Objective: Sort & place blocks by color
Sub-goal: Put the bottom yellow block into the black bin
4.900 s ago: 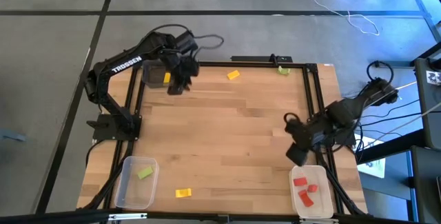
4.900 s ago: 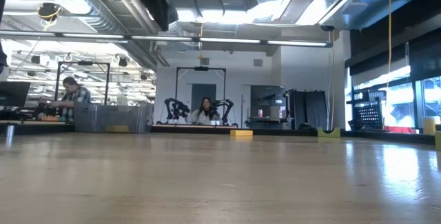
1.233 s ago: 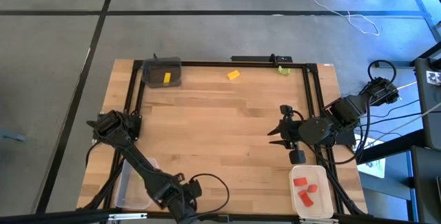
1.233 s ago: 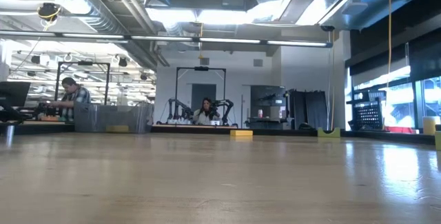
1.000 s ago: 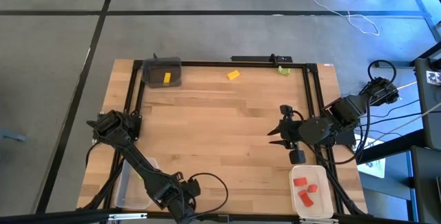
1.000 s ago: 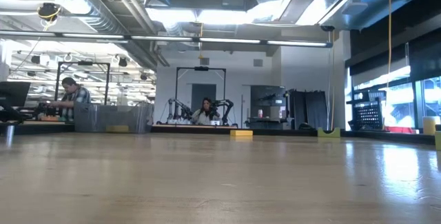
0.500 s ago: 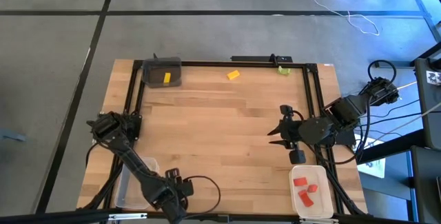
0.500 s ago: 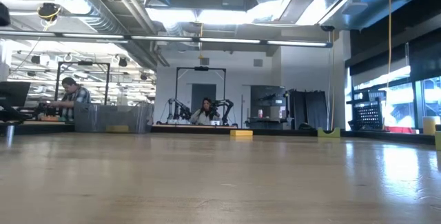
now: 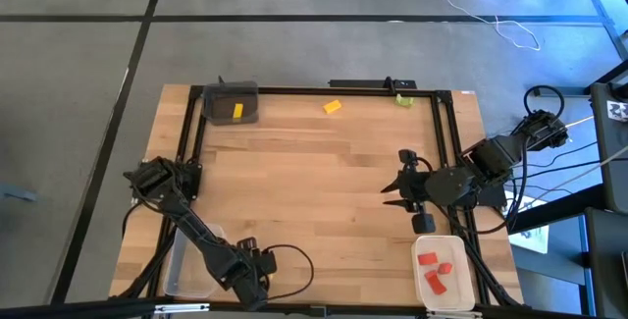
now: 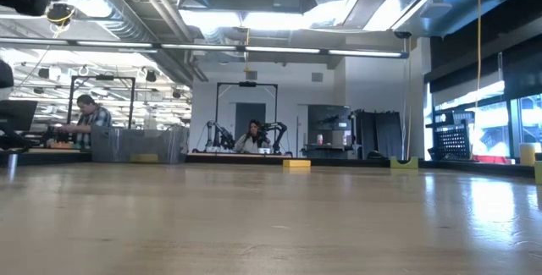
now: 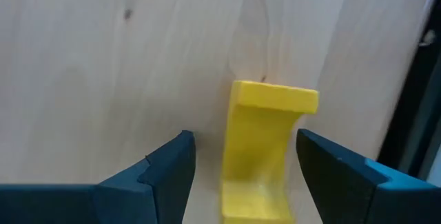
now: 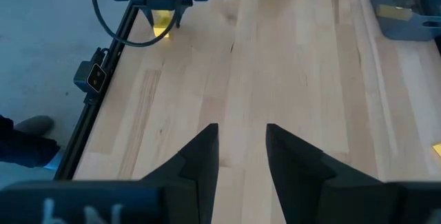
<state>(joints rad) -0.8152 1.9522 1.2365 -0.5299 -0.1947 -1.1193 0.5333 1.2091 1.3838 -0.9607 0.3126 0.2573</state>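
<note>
Below, left gripper (image 11: 241, 158) spread wide astride a yellow block (image 11: 265, 148) on the bench (image 11: 103, 58), seemingly untouched; right gripper (image 12: 241, 148) parted, empty.

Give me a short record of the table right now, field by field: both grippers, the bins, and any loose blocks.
left gripper: open, straddling a yellow block at the near table edge
right gripper: idle above the wood, by the right side
dark bin: one yellow piece
red bin: red pieces
clear bin: partly hidden by the left arm
loose: orange-yellow block, green block at far edge
</note>
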